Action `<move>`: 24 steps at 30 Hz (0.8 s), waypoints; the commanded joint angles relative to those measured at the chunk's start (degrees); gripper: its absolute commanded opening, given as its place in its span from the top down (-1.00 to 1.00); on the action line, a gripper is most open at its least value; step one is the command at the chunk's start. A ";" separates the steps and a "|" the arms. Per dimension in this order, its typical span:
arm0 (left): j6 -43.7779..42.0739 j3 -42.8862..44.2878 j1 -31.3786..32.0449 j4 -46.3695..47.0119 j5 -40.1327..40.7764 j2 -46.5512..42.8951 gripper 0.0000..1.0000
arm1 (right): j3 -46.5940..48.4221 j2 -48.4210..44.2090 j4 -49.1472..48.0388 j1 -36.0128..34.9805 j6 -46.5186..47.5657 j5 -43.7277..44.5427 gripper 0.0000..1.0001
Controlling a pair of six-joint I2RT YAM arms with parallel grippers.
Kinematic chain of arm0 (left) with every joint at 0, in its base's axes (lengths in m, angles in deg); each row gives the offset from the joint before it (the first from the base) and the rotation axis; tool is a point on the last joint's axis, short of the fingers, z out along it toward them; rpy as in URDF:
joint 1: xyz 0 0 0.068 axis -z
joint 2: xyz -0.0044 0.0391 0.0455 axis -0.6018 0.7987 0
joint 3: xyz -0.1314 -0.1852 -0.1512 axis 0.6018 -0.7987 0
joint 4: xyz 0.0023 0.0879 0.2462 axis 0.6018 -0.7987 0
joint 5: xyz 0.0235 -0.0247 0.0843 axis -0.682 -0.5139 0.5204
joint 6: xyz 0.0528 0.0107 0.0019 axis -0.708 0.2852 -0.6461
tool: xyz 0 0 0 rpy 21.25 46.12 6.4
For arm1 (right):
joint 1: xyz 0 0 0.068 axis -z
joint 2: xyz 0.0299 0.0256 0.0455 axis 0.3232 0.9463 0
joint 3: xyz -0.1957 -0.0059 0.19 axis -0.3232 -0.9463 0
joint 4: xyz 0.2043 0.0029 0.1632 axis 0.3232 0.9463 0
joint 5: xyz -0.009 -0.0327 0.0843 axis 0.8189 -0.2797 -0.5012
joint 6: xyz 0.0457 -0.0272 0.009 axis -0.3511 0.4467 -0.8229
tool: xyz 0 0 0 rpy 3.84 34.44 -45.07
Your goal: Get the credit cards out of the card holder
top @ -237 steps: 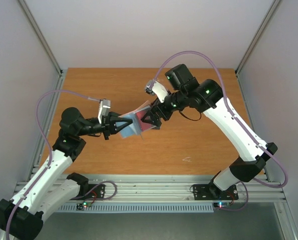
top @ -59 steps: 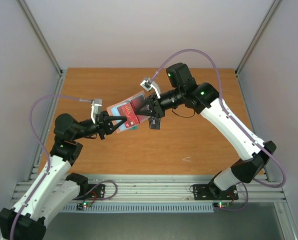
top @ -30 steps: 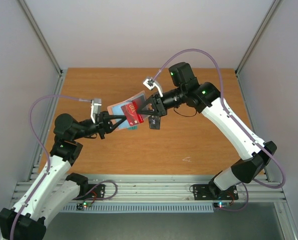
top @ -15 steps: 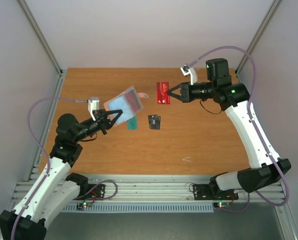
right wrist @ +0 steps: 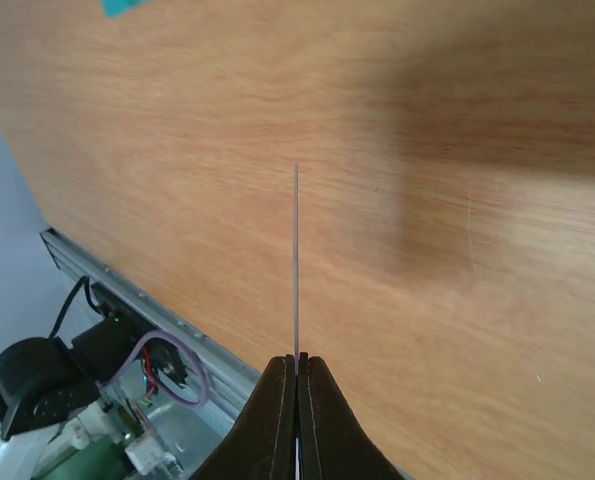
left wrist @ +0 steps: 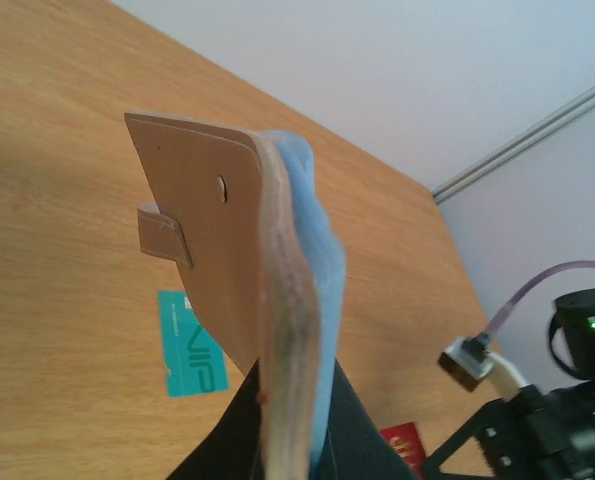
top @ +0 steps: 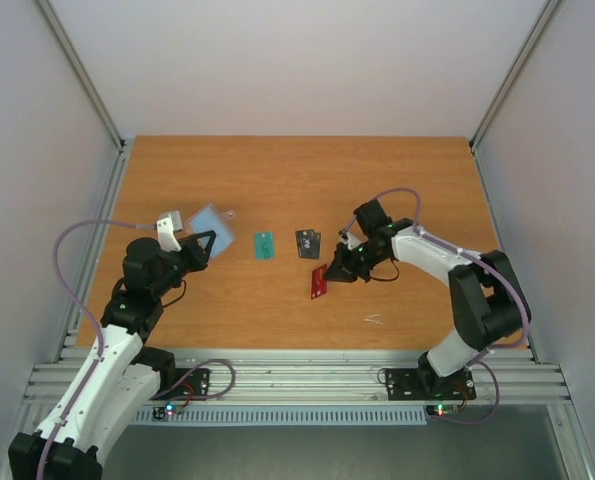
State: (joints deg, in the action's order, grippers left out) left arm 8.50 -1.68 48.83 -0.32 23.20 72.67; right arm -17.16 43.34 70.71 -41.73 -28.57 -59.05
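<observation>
The right arm has swung down from the far side of the table. Its right gripper now hangs low over the near middle, fingers pressed together on the edge of the red card. From the wrist view the card shows only as a thin line, and I can't tell whether it touches the wood yet.

The left gripper has drawn back to the left, pinching the card holder clear of the surface. So the red card is out and seems ready to set down.

The teal card and black card lie flat just beyond it. I can't spot the blue card, so it may remain inside. There's bare wood all round the red card, well in from the near edge.
</observation>
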 commanded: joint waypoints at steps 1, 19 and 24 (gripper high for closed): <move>1.32 -0.67 -0.32 2.17 1.02 -0.84 0.99 | -1.51 4.39 -12.76 -2.02 -7.01 -3.20 0.98; 1.62 -2.15 -0.32 7.35 -2.30 -0.03 1.00 | -1.63 11.62 -2.21 -2.35 -2.32 6.10 0.50; -1.07 -1.69 -0.33 17.57 -14.16 -0.35 1.00 | 6.34 5.61 12.32 -2.34 4.54 14.09 0.20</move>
State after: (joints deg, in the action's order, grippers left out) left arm 9.68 -3.62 48.79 3.72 18.61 72.81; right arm -17.12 54.51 69.79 -43.83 -30.43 -53.63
